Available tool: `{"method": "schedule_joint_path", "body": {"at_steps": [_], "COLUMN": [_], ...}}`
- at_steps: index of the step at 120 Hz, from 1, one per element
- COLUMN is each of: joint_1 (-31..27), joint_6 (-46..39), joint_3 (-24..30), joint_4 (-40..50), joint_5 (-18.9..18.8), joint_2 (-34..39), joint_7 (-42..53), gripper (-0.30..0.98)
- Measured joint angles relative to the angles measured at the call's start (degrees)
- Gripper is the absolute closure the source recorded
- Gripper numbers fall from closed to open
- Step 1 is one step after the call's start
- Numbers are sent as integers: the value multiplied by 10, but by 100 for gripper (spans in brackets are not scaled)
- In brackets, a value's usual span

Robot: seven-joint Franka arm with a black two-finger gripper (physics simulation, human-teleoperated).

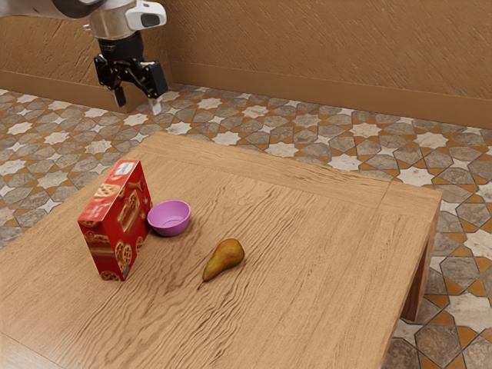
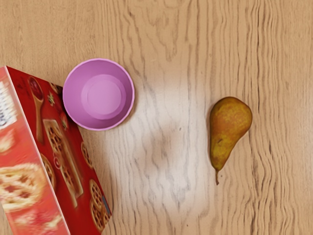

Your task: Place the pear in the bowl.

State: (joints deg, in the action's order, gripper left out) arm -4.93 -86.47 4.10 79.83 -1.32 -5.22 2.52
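Note:
High above the table, my gripper (image 1: 137,106) hangs at the exterior view's upper left, its two fingers apart with nothing between them. The brown-green pear (image 1: 224,259) lies on its side on the wood, and the wrist view has the same pear (image 2: 229,128) with its stem showing. A small purple bowl (image 1: 170,218) stands upright between the pear and the red box. Looking down into the bowl (image 2: 102,95) in the wrist view, I see a bare inside. Neither pear nor bowl touches my gripper.
A tall red box with food pictures (image 1: 119,221) stands close beside the bowl, also seen from above as a red box (image 2: 58,161) in the wrist view. The wooden table (image 1: 323,254) has its far edge toward the patterned floor (image 1: 323,138) and wall.

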Motion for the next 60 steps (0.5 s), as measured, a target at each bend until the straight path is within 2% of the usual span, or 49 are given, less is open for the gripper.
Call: {"method": "schedule_joint_path", "body": {"at_steps": [37, 46, 60], "joint_1": [-2, -10, 14], "joint_6": [1, -2, -41], "joint_3": [4, 33, 58], "joint_4": [0, 0, 40], "joint_5": [0, -1, -3], "joint_2": [-1, -4, -46], "joint_7": [1, -6, -20], "gripper": [0, 0, 0]}}
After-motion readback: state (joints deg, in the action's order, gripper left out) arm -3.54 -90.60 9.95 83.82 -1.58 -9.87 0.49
